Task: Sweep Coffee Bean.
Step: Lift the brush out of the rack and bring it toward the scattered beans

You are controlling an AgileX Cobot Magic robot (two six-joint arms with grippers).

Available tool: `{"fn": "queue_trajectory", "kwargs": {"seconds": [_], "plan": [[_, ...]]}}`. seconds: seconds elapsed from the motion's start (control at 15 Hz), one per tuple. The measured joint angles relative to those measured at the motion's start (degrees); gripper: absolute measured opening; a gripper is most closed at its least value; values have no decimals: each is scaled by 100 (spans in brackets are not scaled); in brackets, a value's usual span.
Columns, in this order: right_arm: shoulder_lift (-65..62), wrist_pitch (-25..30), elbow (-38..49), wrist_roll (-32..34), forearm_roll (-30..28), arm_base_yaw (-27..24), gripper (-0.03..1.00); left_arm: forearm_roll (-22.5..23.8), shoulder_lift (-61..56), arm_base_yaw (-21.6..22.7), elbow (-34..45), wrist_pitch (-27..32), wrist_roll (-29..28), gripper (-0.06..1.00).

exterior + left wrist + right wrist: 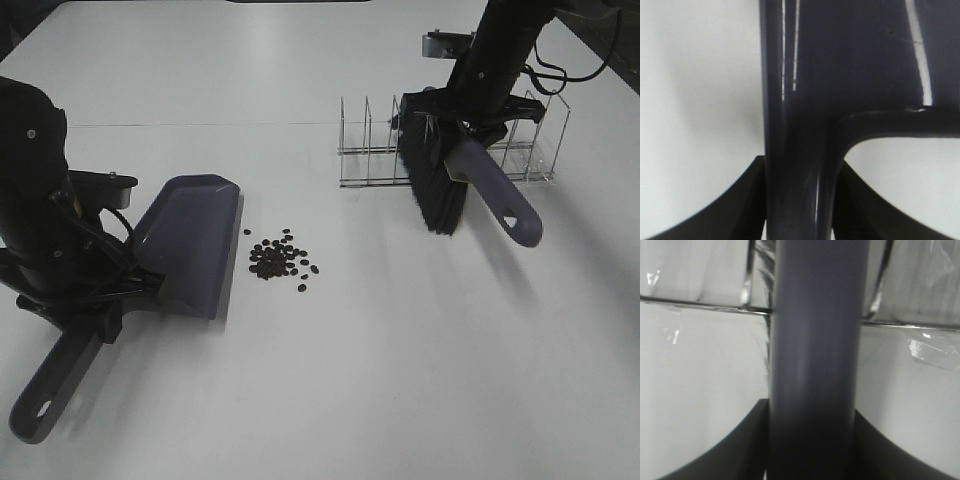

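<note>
Left gripper (pixel 800 200) clamped tight on the dustpan (pixel 190 240) handle, pan mouth just beside the coffee beans (pixel 278 258). Right gripper (pixel 812 440) closed on the brush (pixel 440 185), seemingly clear of the wire rack (pixel 360 150). Sweeping not begun: you next need the bristles down beyond the beans, then pushed panward

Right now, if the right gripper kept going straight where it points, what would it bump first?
The right gripper clamps the brush; past that, probably a rail of the wire rack, or the white table beside it. Depth is unclear.
</note>
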Motion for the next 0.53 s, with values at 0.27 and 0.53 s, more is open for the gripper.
{"fn": "queue_trajectory", "kwargs": {"seconds": [0.27,0.53], "plan": [[29,-11,-6,0,-6,0,34,0,6,0,0,0,-6,31],[69,-17,-11,0,-11,0,34,-11,6,0,0,-11,-6,31]]}}
